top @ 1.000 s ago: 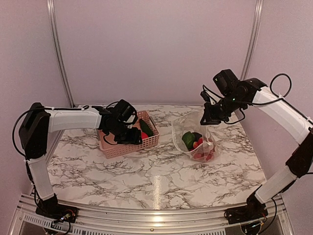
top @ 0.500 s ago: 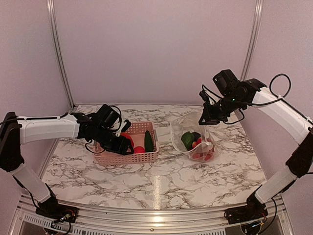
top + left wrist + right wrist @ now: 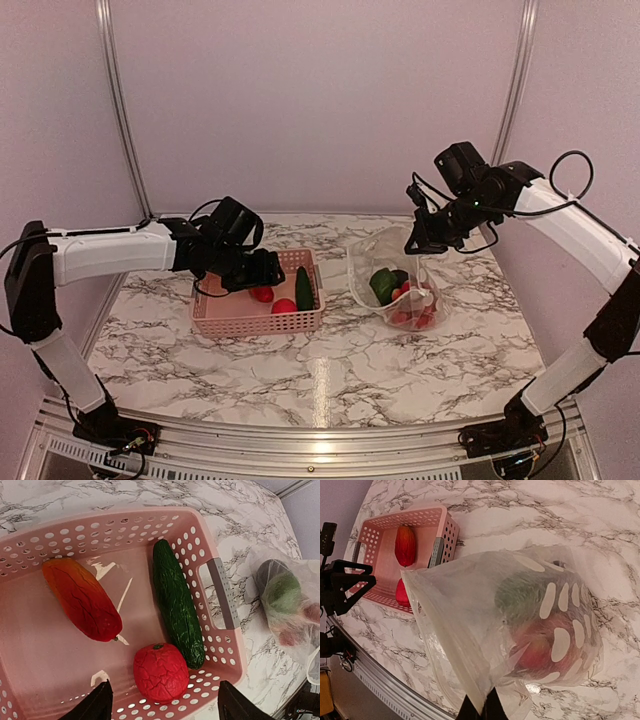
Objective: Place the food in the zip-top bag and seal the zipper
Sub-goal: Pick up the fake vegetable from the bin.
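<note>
Top view: left gripper (image 3: pixel 263 276) spread, empty, over pink basket (image 3: pixel 232 320), centre-left; right gripper (image 3: pixel 420 243) pinches zip-top bag (image 3: pixel 362 262) rim, centre-right, food (image 3: pixel 384 285) inside.
Left wrist: cucumber (image 3: pixel 176 610), tomato (image 3: pixel 160 671), red-orange piece (image 3: pixel 82 598) in basket.
Right wrist: bag edge clamped, bottom centre.

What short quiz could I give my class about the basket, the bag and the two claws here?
1. True or false: the right claw is shut on the edge of the bag.
2. How many pieces of food lie in the basket? A) one B) three C) six
3. Fill the gap: the left claw hangs above the tomato with its jaws ___.
Key: 1 true. 2 B: the cucumber, the tomato and a red-orange piece. 3 open.
</note>
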`<state>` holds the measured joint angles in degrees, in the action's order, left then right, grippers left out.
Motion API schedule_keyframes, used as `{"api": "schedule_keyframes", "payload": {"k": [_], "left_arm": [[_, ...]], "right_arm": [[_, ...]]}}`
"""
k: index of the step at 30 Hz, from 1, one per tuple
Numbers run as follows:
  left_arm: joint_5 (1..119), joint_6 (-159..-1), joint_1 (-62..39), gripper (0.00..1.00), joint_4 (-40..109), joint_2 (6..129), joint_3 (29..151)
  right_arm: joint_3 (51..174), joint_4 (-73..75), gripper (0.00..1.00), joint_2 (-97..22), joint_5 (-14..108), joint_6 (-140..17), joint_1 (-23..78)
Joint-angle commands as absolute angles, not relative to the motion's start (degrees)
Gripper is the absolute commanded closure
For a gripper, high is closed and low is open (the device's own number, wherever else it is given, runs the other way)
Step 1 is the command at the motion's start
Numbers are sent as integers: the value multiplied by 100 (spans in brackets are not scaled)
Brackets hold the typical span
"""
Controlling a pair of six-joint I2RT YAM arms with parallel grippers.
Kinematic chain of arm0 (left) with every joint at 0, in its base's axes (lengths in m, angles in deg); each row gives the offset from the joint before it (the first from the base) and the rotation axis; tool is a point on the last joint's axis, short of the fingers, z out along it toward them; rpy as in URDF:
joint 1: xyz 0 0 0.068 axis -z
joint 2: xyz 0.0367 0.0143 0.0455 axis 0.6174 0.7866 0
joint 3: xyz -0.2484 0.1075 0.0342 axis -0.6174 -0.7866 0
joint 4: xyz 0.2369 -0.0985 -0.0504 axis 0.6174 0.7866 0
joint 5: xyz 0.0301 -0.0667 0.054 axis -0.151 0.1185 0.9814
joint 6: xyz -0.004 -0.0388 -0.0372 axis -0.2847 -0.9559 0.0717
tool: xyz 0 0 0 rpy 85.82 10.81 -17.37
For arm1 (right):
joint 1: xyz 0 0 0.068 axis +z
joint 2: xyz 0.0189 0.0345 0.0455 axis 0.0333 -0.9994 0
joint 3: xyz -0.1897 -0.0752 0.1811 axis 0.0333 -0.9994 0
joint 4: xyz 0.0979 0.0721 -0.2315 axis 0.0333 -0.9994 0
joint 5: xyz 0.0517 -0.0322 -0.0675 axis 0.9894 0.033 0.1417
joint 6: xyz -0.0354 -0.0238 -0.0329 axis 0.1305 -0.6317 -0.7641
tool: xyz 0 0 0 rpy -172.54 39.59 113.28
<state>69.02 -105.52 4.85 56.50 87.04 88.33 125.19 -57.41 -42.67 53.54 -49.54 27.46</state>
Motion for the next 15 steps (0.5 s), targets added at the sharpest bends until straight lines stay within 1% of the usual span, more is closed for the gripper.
{"api": "schedule_keyframes", "payload": {"k": [1, 3, 15], "left_arm": [[6838, -10869, 651, 26, 5781, 9218, 9136], [6602, -10836, 685, 25, 5880, 9415, 9268], [6449, -10843, 773, 28, 6376, 10084, 9606]], "right_arm": [[12474, -5555, 100, -4225, 5393, -4893, 2739], [12413, -5522, 100, -4192, 5405, -4871, 2742], [12165, -5418, 100, -4047, 5458, -4830, 2744]]}}
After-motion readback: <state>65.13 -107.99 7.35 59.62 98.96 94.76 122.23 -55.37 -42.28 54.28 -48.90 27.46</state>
